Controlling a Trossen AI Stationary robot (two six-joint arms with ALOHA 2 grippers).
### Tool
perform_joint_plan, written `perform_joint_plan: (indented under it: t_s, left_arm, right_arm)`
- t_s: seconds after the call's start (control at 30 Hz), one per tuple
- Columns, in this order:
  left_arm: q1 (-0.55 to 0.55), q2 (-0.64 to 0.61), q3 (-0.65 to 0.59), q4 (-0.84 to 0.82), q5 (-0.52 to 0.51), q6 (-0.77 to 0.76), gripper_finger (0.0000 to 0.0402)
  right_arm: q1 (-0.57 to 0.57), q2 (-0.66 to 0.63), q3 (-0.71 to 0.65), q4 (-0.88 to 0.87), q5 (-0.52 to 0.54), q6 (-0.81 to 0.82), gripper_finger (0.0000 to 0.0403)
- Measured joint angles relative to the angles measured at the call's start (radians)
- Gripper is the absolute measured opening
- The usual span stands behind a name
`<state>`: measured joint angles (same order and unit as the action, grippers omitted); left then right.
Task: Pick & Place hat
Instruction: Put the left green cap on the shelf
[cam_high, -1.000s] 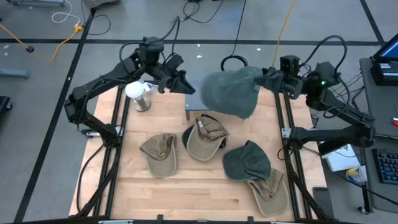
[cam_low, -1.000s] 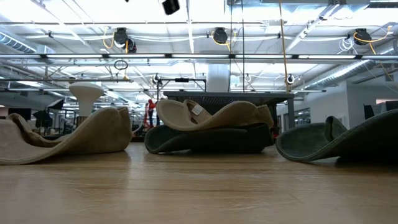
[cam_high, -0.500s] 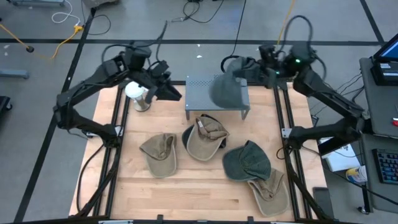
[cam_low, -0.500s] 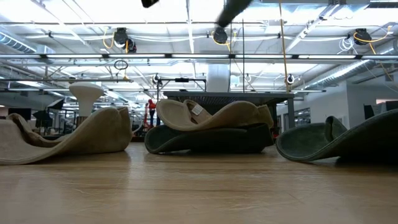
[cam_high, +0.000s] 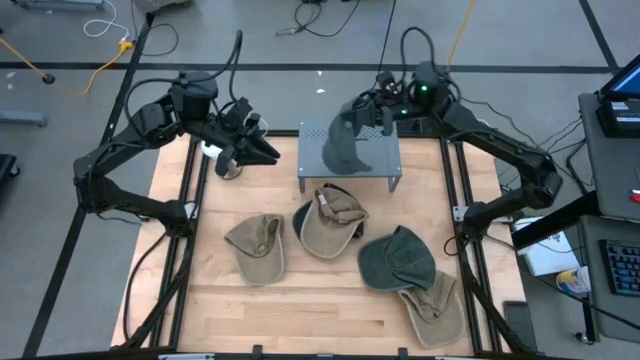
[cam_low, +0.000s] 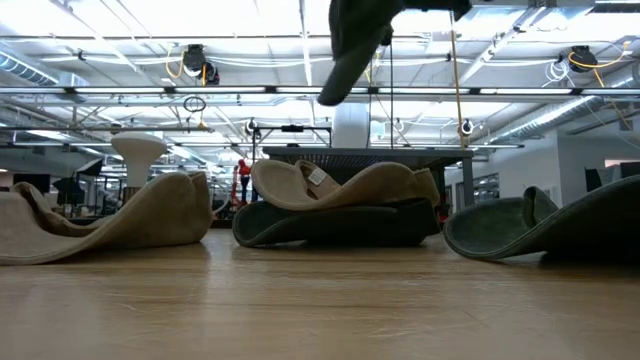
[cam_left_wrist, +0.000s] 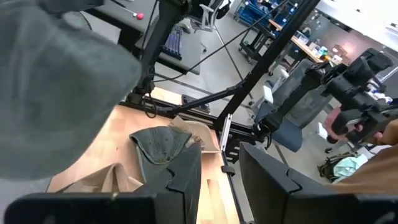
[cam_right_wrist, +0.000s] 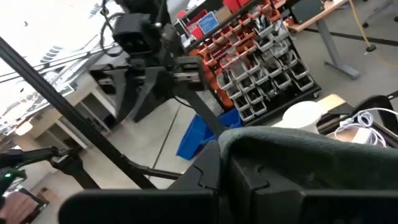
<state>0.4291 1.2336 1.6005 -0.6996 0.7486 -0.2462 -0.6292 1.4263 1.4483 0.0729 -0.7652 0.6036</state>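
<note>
The right gripper (cam_high: 372, 112), clamped on a grey hat (cam_high: 347, 145), holds it above the stand (cam_high: 385, 152); the left gripper (cam_high: 262, 152), fingers apart, hovers empty near the white post (cam_high: 212, 148).

I saw a grey floor (cam_high: 60, 150) crossed by dark tape lines, with a yellow cable (cam_high: 85, 75) trailing at far left. Long ceiling light strips (cam_low: 150, 20) lit the hall. Red and blue parts bins (cam_right_wrist: 261, 56) filled shelving beyond the wooden desk (cam_high: 300, 310).
</note>
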Motion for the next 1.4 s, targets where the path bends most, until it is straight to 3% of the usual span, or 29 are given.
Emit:
perform_joint_plan:
  t_s: [0.5, 0.9, 1.1, 1.23, 1.4]
  left_arm:
    - [-0.029, 0.003, 0.000, -0.001, -0.053, 0.002, 0.0115]
    - [-0.029, 0.003, 0.000, 0.000, -0.097, 0.035, 0.0115]
    - [-0.029, 0.003, 0.000, 0.002, -0.115, 0.035, 0.0115]
    - [-0.028, 0.003, 0.000, 0.002, -0.137, 0.035, 0.0115]
    - [-0.029, 0.003, 0.000, 0.002, -0.150, 0.047, 0.0115]
  right_arm:
    - [-0.051, 0.159, 0.000, 0.032, -0.022, -0.044, 0.0000]
    - [-0.047, 0.210, 0.000, 0.055, -0.103, -0.024, 0.0000]
    - [-0.037, 0.225, 0.000, 0.169, -0.176, 0.034, 0.0000]
    - [-0.037, 0.225, 0.000, 0.233, -0.181, 0.068, 0.0000]
    - [-0.053, 0.226, 0.000, 0.183, -0.181, 0.063, 0.0000]
